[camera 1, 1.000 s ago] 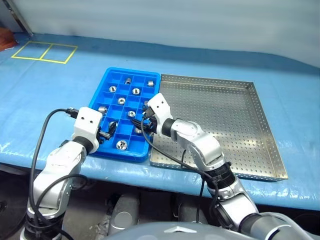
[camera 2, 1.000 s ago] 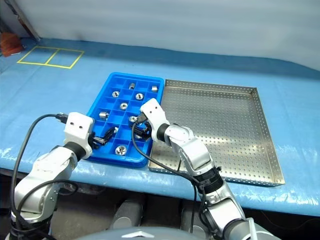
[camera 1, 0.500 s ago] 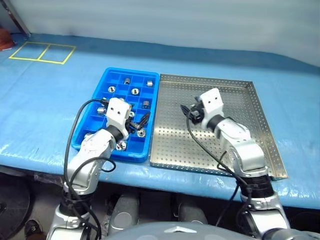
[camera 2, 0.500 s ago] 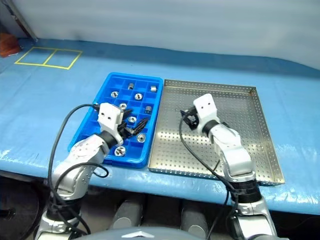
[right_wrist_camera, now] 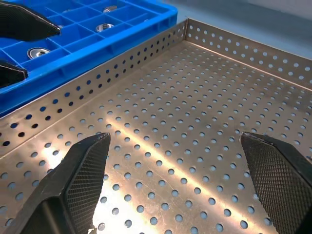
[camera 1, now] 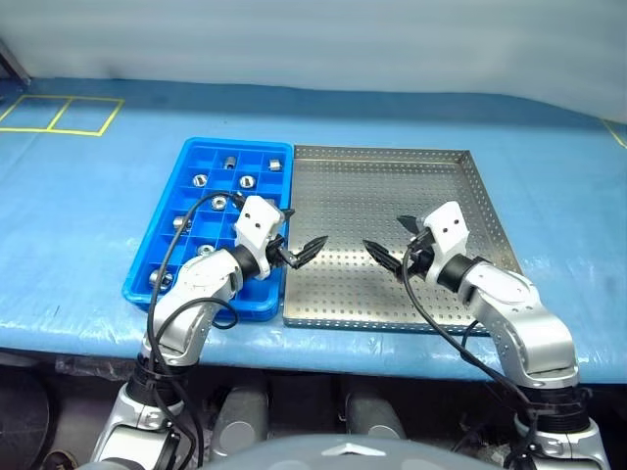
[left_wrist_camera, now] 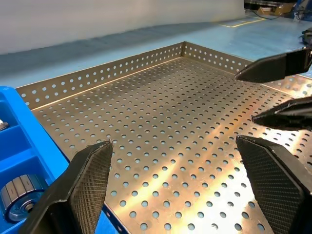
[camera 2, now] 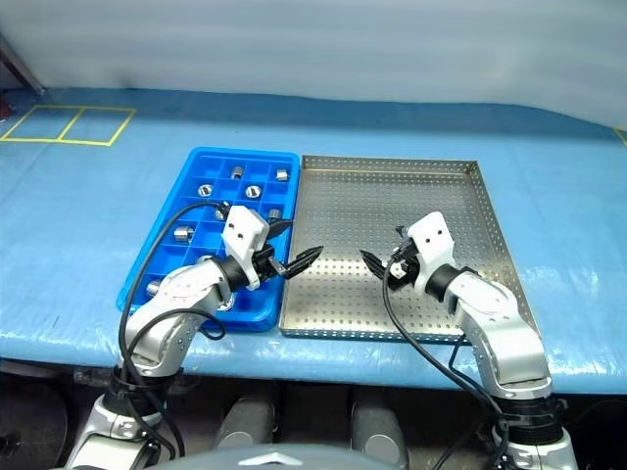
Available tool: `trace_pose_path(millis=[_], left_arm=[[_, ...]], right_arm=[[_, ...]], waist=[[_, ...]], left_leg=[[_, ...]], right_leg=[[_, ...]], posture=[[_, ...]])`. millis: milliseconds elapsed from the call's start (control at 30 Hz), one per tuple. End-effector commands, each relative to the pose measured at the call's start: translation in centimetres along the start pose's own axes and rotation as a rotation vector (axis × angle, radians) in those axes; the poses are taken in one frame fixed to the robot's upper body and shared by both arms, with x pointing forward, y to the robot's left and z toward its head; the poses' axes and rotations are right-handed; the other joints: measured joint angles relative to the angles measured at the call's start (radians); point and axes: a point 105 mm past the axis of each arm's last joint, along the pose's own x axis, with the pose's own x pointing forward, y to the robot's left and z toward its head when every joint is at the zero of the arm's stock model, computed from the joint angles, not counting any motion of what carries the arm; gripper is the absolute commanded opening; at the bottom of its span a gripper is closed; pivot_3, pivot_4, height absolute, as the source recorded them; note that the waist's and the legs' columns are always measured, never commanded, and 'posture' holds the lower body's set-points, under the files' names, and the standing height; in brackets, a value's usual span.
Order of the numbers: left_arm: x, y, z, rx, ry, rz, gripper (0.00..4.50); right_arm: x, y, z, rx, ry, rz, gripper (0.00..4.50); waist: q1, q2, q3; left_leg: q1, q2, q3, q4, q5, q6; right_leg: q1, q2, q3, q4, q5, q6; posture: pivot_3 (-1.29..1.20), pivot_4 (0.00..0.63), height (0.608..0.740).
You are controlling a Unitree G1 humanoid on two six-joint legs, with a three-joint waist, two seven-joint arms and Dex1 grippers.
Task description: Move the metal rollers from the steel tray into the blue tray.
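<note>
Several metal rollers (camera 1: 246,181) lie in compartments of the blue tray (camera 1: 235,143); one roller (left_wrist_camera: 19,200) is close in the left wrist view. To its right the steel tray (camera 1: 392,186) shows a bare perforated floor. My left gripper (camera 1: 306,245) hangs open and empty over the steel tray's left edge, pointing right. My right gripper (camera 1: 385,245) is open and empty over the middle of the steel tray, pointing left. The two sets of fingertips face each other a short gap apart. Each wrist view shows its own gripper (left_wrist_camera: 183,185) (right_wrist_camera: 180,170) spread wide above the holes.
Both trays sit side by side on a table under a blue sheet (camera 1: 88,225). Yellow tape squares (camera 1: 59,113) mark the far left. Black cables (camera 1: 176,264) loop from both wrists. The table's front edge runs just below the trays.
Both grippers have swung right, off the blue tray: the left to the trays' shared border, the right to the steel tray's middle. Both have opened wider. The camera has shifted too.
</note>
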Motion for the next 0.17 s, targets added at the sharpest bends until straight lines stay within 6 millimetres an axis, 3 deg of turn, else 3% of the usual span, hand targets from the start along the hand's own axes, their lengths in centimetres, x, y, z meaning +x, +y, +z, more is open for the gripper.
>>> trace_pose_path(millis=[33,167], left_arm=[[-0.15,-0.91,0.42,0.036,-0.002,-0.050,4.44],[-0.16,-0.75,-0.02,0.043,0.018,-0.037,4.44]], right_arm=[[-0.35,-0.26,1.37,-0.038,-0.048,-0.011,4.50],[-0.20,-0.29,1.16,-0.035,-0.038,-0.018,4.50]], waist=[[0.000,0.000,0.000],[0.001,0.000,0.000]], left_leg=[[0.000,0.000,0.000,0.000,0.000,0.000],[0.000,0.000,0.000,0.000,0.000,0.000]], right_leg=[[0.000,0.000,0.000,0.000,0.000,0.000],[0.000,0.000,0.001,0.000,0.000,0.000]], posture=[[0.13,0.150,0.740],[0.13,0.150,0.740]])
